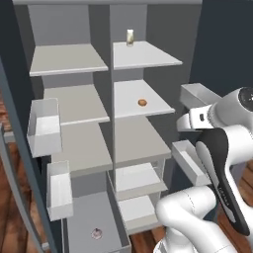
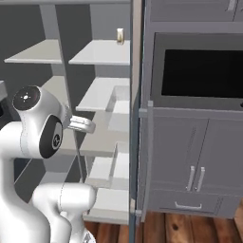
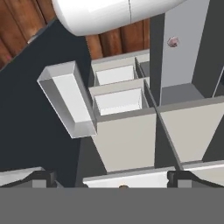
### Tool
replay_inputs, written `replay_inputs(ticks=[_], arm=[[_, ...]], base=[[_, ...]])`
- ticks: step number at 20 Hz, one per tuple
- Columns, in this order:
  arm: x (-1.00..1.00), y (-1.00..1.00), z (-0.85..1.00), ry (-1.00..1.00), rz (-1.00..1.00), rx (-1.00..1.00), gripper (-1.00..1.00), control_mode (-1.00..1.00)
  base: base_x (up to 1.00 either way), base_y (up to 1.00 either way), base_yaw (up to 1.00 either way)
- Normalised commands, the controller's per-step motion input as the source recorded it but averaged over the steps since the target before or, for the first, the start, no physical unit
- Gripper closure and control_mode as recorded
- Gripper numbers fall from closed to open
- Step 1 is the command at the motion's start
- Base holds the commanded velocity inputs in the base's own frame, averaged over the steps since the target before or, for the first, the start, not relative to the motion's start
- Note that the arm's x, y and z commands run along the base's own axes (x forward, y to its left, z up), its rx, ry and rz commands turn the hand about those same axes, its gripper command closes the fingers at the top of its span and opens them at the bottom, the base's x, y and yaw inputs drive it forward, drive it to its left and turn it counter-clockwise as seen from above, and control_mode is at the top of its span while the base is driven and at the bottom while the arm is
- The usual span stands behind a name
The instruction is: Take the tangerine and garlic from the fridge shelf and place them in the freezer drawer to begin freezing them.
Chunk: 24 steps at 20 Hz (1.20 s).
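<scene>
The tangerine (image 1: pixel 142 102), small and orange-brown, lies on the fridge shelf (image 1: pixel 129 93) second from the top in the right column. A sliver of it, the tangerine (image 3: pixel 124 187), peeks over the bottom edge of the hand view, between my fingertips (image 3: pixel 41 178). The pinkish-white garlic (image 1: pixel 97 233) lies on the floor of the pulled-out freezer drawer (image 1: pixel 81 215) at the lower left; in the hand view the garlic (image 3: pixel 173 41) rests in the grey drawer (image 3: pixel 175 70). My gripper (image 3: pixel 111 181) is open and holds nothing, hovering in front of the shelves.
A pale carton (image 1: pixel 130 37) stands on the top right shelf. Walled door bins (image 1: pixel 44 126) hang on the left door, others (image 1: pixel 190 160) on the right door near my arm. A dark oven cabinet (image 2: pixel 199 71) stands to the right of the fridge.
</scene>
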Motion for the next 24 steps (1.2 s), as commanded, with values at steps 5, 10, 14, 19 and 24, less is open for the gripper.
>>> replay_inputs(ticks=[5, 10, 14, 19, 24], arm=[[0.0, 0.0, 0.0, 0.0, 0.0, 0.0, -1.0, 1.0], [0.0, 0.0, 0.0, 0.0, 0.0, 0.0, -1.0, 1.0], [0.0, 0.0, 0.0, 0.0, 0.0, 0.0, -1.0, 1.0], [0.0, 0.0, 0.0, 0.0, 0.0, 0.0, -1.0, 1.0], [0.09, 0.0, 0.0, 0.0, 0.0, 0.0, -1.0, -1.0]], base=[[0.47, 0.0, 0.0], [0.38, 0.0, 0.0], [0.39, 0.0, 0.0], [0.38, 0.0, 0.0], [0.23, 0.0, 0.0]])
